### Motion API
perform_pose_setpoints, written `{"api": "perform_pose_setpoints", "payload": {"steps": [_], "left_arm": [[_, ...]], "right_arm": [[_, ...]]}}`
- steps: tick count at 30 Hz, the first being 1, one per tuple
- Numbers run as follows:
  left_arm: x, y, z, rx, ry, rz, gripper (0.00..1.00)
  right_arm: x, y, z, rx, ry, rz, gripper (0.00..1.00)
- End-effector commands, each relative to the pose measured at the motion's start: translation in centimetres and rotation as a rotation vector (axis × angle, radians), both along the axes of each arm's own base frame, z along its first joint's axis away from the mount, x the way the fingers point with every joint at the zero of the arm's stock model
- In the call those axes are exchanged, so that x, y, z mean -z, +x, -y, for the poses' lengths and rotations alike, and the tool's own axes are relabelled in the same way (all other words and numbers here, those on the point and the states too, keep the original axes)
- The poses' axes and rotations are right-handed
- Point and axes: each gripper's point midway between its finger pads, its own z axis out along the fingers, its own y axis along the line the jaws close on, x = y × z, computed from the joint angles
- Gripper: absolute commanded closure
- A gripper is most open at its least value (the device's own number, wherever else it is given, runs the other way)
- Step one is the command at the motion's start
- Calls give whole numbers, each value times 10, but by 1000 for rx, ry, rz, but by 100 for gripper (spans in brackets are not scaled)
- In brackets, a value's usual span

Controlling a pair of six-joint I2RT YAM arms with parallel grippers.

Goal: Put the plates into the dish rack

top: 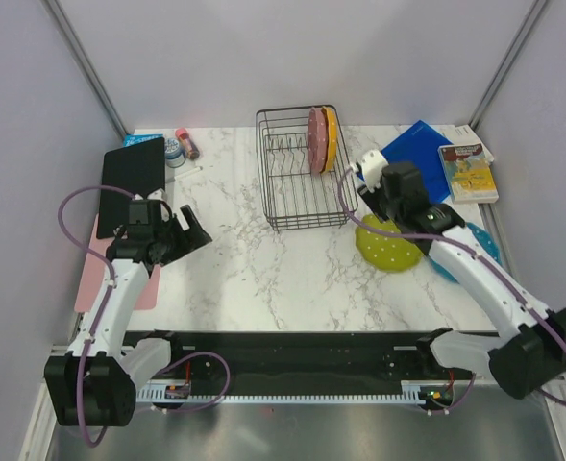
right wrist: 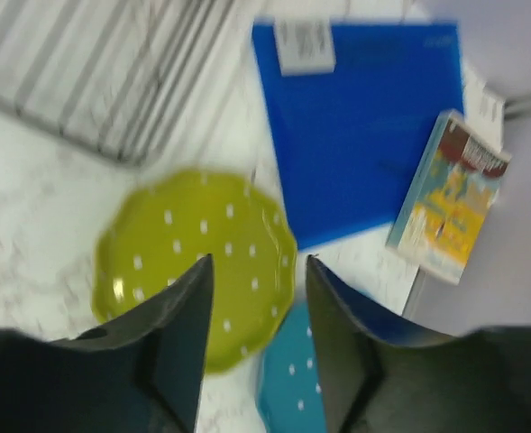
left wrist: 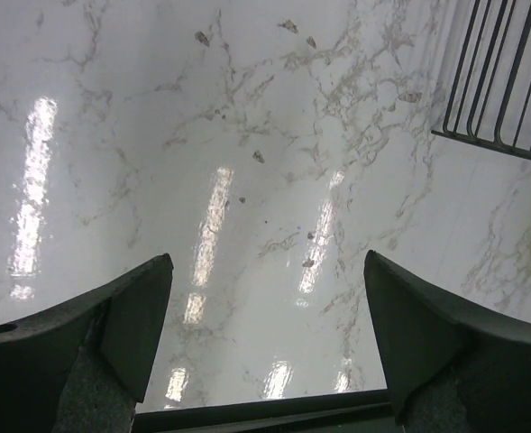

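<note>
The black wire dish rack (top: 300, 173) stands at the back middle of the table. A pink plate (top: 314, 140) and an orange-yellow plate (top: 332, 137) stand upright in its far right end. The lime green plate (top: 388, 246) lies flat right of the rack, and the teal blue plate (top: 481, 242) lies beside it, mostly hidden by my right arm. My right gripper (top: 364, 178) is open and empty, held above the lime plate (right wrist: 197, 248) and the teal plate (right wrist: 292, 383). My left gripper (top: 190, 230) is open and empty over bare marble (left wrist: 267, 271).
A blue folder (top: 419, 154) and a book (top: 468, 171) lie at the back right. A black tablet (top: 134, 171), a pink mat (top: 105, 259) and small jars (top: 180, 146) are on the left. The rack's corner (left wrist: 495, 81) shows in the left wrist view.
</note>
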Motion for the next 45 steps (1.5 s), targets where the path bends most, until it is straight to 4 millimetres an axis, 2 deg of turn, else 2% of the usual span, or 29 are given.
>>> {"api": "perform_pose_setpoints", "payload": {"steps": [1, 2, 3, 4, 5, 7, 8, 11, 13, 16, 20, 22, 25, 26, 27, 29, 30, 32, 35, 36, 38, 39, 42, 45], "left_arm": [[10, -15, 26, -15, -188, -54, 9], [13, -17, 27, -13, -192, -63, 9], [12, -17, 26, -9, -185, -59, 11], [12, -16, 25, -2, -173, -55, 12], [10, -15, 24, 1, -166, -51, 12], [7, -12, 25, 10, -165, -45, 14], [7, -11, 23, 2, -158, -45, 15], [8, -6, 16, -29, -167, -42, 15], [9, -5, 13, -40, -166, -43, 16], [10, -2, 8, -53, -150, -36, 15], [10, -1, 7, -55, -152, -27, 15], [11, -2, 7, -57, -156, -28, 15], [20, -7, 8, -83, -179, -56, 14], [30, -14, 9, -100, -188, -86, 13], [34, -18, 11, -121, -211, -102, 12], [46, -27, 16, -120, -238, -143, 11], [48, -29, 17, -124, -247, -154, 11], [47, -29, 19, -117, -257, -156, 11], [43, -26, 21, -111, -270, -156, 11], [42, -24, 21, -114, -271, -153, 10], [38, -22, 22, -110, -274, -143, 10], [38, -23, 22, -109, -273, -143, 10], [38, -25, 22, -106, -275, -136, 10], [43, -33, 27, -93, -295, -153, 10]], "right_arm": [[75, -51, 25, -184, -145, -202, 58], [91, -54, 26, -203, -152, -236, 87], [99, -54, 25, -226, -174, -252, 100], [106, -51, 24, -232, -180, -258, 100], [124, -51, 23, -241, -192, -307, 100], [139, -46, 22, -259, -207, -339, 100], [155, -45, 20, -267, -218, -387, 100], [175, -42, 14, -295, -206, -440, 100], [183, -44, 7, -344, -188, -447, 100], [201, -49, 6, -374, -198, -498, 100], [215, -54, 6, -410, -221, -541, 100], [220, -60, 0, -451, -208, -572, 100], [231, -76, -13, -539, -202, -664, 100], [234, -80, -18, -551, -197, -688, 100], [236, -92, -25, -597, -201, -732, 100], [238, -99, -42, -664, -209, -757, 100], [237, -110, -55, -718, -228, -770, 100], [232, -116, -76, -771, -227, -767, 100], [223, -133, -118, -844, -189, -775, 100], [221, -147, -134, -881, -189, -786, 100], [217, -156, -158, -930, -187, -783, 99], [216, -170, -174, -983, -193, -784, 99], [214, -189, -211, -1052, -181, -777, 99], [213, -181, -245, -1016, -135, -756, 95]]}}
